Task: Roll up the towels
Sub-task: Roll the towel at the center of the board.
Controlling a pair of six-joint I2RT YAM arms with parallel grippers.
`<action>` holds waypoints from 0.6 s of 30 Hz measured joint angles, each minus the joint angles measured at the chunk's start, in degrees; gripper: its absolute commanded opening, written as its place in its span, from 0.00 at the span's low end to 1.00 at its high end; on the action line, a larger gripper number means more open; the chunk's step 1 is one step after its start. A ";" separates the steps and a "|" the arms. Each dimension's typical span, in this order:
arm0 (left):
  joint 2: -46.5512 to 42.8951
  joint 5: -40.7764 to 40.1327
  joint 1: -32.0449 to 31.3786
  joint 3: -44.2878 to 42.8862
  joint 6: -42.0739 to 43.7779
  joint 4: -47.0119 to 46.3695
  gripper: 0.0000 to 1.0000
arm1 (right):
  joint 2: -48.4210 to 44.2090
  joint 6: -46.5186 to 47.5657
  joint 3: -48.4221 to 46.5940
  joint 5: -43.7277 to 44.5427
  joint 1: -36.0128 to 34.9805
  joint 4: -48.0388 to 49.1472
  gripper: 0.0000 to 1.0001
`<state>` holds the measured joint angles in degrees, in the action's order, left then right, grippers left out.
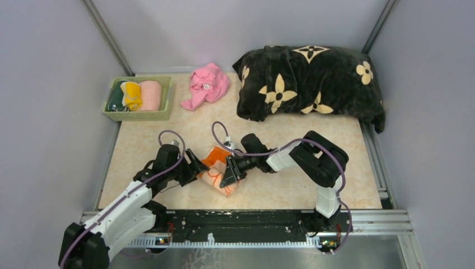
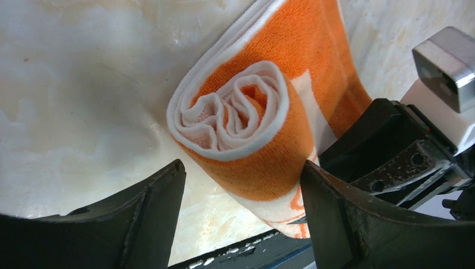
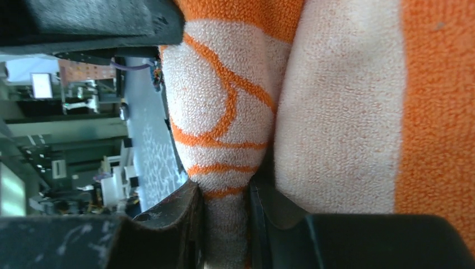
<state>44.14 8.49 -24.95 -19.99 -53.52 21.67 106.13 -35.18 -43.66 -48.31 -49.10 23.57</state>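
Note:
A peach towel (image 1: 215, 168) with an orange border and orange line drawing lies rolled up on the table's near middle. In the left wrist view its spiral end (image 2: 252, 112) faces the camera. My left gripper (image 1: 196, 165) sits at that end, open (image 2: 243, 168); one finger touches the roll's side and the other stands apart from it. From the right, my right gripper (image 1: 228, 178) reaches the roll's other end. It is shut (image 3: 224, 193) on a pinched fold of the towel (image 3: 336, 112).
A green basket (image 1: 136, 116) at the back left holds rolled cloths, one yellow (image 1: 131, 95) and one peach (image 1: 150, 94). A crumpled pink cloth (image 1: 206, 84) lies beside it. The big black flowered blanket (image 1: 313, 84) fills the back right. A metal rail (image 1: 246, 221) runs along the front.

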 measured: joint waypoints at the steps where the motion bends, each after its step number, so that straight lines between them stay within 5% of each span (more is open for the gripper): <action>1: 1.57 0.26 0.00 0.00 0.02 -0.85 0.76 | 0.50 -1.11 0.17 -0.87 0.46 0.98 0.17; 10: 13.00 2.95 0.00 0.00 0.76 -9.64 0.69 | -0.61 -2.43 0.50 0.72 1.40 -1.88 0.42; 18: 14.36 3.63 0.04 0.46 0.87 -12.07 0.69 | -19.91 10.99 -1.18 20.92 -1.79 -24.06 0.54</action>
<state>58.50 12.12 -24.91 -19.53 -52.64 9.61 86.21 -24.18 -44.84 -27.40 -50.89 -0.49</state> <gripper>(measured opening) 0.692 0.514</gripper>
